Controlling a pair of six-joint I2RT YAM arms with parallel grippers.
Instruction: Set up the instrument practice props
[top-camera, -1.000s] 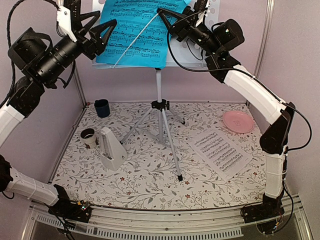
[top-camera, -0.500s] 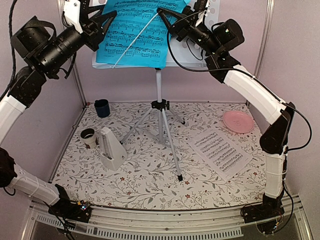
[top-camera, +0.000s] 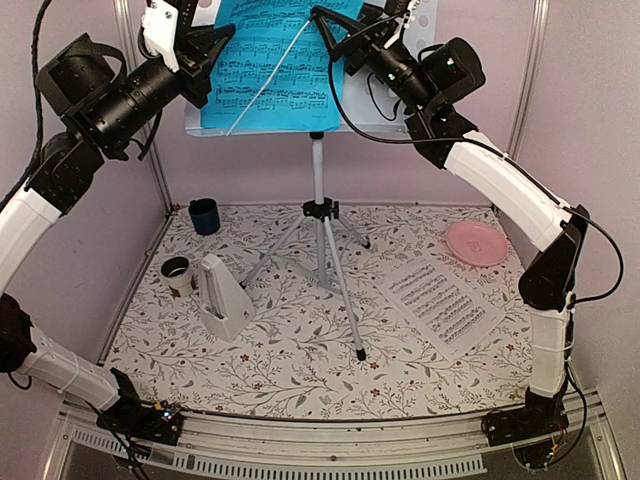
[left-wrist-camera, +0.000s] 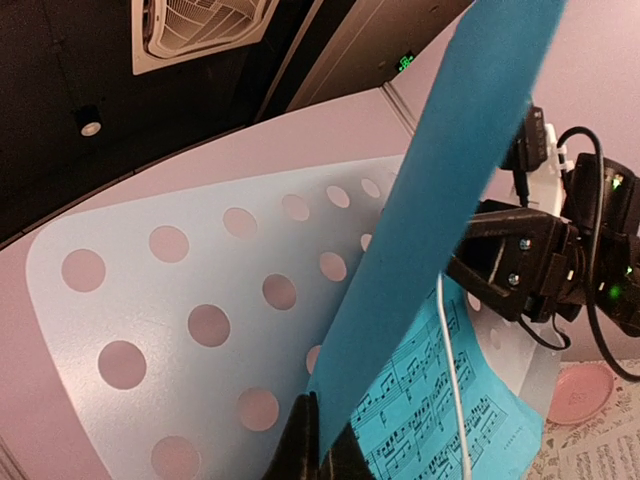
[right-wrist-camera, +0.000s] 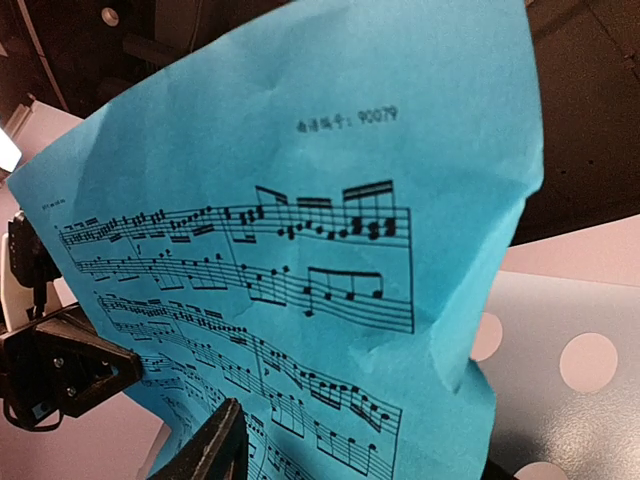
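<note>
The bright blue music sheet (top-camera: 270, 70) leans on the pale perforated desk of the music stand (top-camera: 318, 175) at the top of the top view. My left gripper (top-camera: 220, 42) is shut on the sheet's left edge; in its wrist view the fingertips (left-wrist-camera: 318, 452) pinch the blue music sheet (left-wrist-camera: 440, 200) in front of the music stand's desk (left-wrist-camera: 180, 300). My right gripper (top-camera: 335, 38) stands open at the sheet's right edge, its dark finger (right-wrist-camera: 210, 450) in front of the blue music sheet (right-wrist-camera: 300, 250). The white music sheet (top-camera: 443, 302) and the white metronome (top-camera: 222, 298) lie on the table.
A pink plate (top-camera: 476, 243) sits at the right, a dark blue cup (top-camera: 204, 215) at the back left, and a small dark-rimmed cup (top-camera: 176, 272) beside the metronome. The tripod legs (top-camera: 345, 300) spread over the middle. A white rod (top-camera: 270, 80) crosses the blue sheet.
My left gripper has moved right to the blue sheet's left edge and closed on it. The right gripper's jaws have widened at the right edge.
</note>
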